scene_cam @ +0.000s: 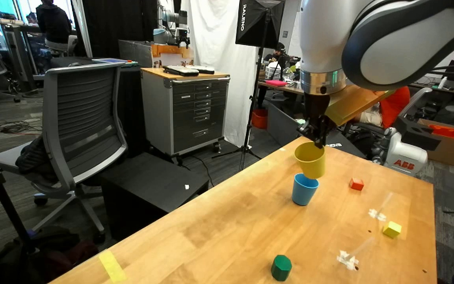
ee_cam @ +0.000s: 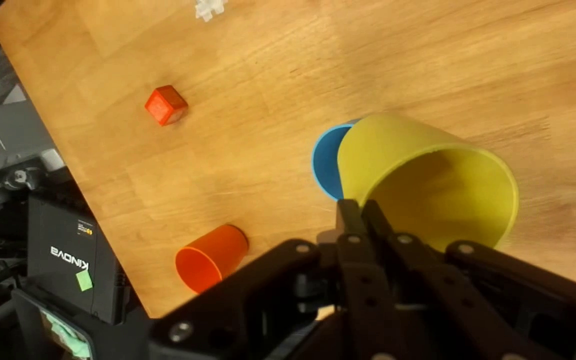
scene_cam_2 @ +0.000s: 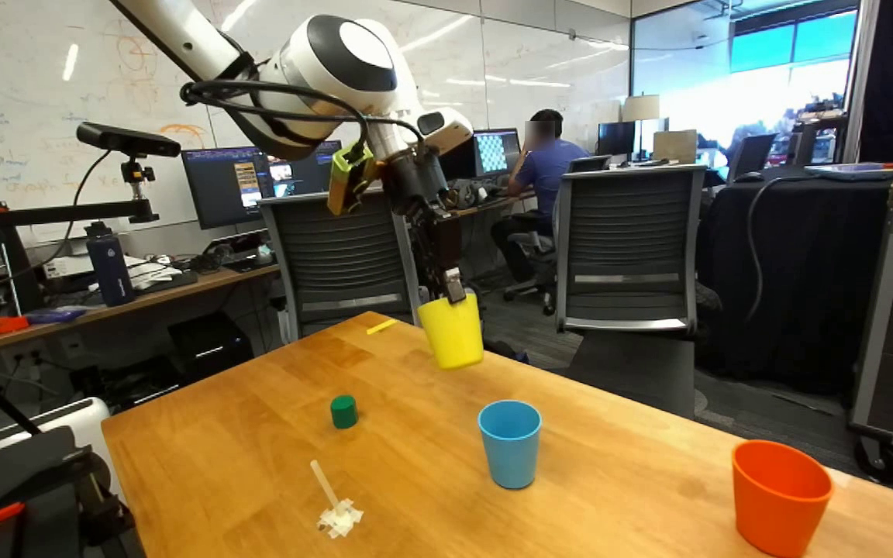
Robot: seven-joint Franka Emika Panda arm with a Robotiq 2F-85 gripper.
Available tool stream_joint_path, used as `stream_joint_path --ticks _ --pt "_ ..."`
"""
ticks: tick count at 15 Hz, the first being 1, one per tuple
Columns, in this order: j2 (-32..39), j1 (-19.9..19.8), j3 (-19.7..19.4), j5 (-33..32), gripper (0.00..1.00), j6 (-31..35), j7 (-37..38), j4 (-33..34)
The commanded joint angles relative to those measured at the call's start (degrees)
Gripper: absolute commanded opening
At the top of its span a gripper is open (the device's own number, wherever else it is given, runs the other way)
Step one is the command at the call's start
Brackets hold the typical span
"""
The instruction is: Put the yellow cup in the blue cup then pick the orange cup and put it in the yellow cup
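In the wrist view the end effector (ee_cam: 361, 205) pinches the rim of the yellow cup (ee_cam: 393, 150), its jaws almost meeting, with only the thin wall between them. The cup is tilted, its mouth turned toward the lower right, and its base covers part of the blue cup (ee_cam: 325, 165) from this angle. The orange cup (ee_cam: 227, 245) stands near the edge of the bench (ee_cam: 278, 65), well apart from a red block (ee_cam: 166, 105).

In an exterior view the arm (scene_cam: 325, 39) extends in from the upper right with its wrist pointing down. The blue cup is upright on the bench, as are a yellow block (scene_cam: 391, 229) and a green block (scene_cam: 281, 268) nearer the camera. Beyond are a chair (scene_cam: 83, 98), a drawer cabinet (scene_cam: 199, 106) and a softbox (scene_cam: 259, 23).

In an exterior view the arm slopes down from the upper left, and the yellow cup (scene_cam_2: 454, 333) hangs above the bench, clear of the blue cup. The orange cup stands upright at the lower right. Behind, a person (scene_cam_2: 559, 167) in a blue shirt sits near a lit monitor (scene_cam_2: 495, 151), and a whiteboard (scene_cam_2: 144, 101) covers the wall
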Motion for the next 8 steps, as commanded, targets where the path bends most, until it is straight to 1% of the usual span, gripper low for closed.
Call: stream_joint_path --ticks 1,8 --pt "-1.36 -2.2 0.0 -0.71 0.01 1.46 -1.84 -1.38" --pt "1.24 -4.56 -0.58 -0.68 0.02 0.66 -3.1 1.57"
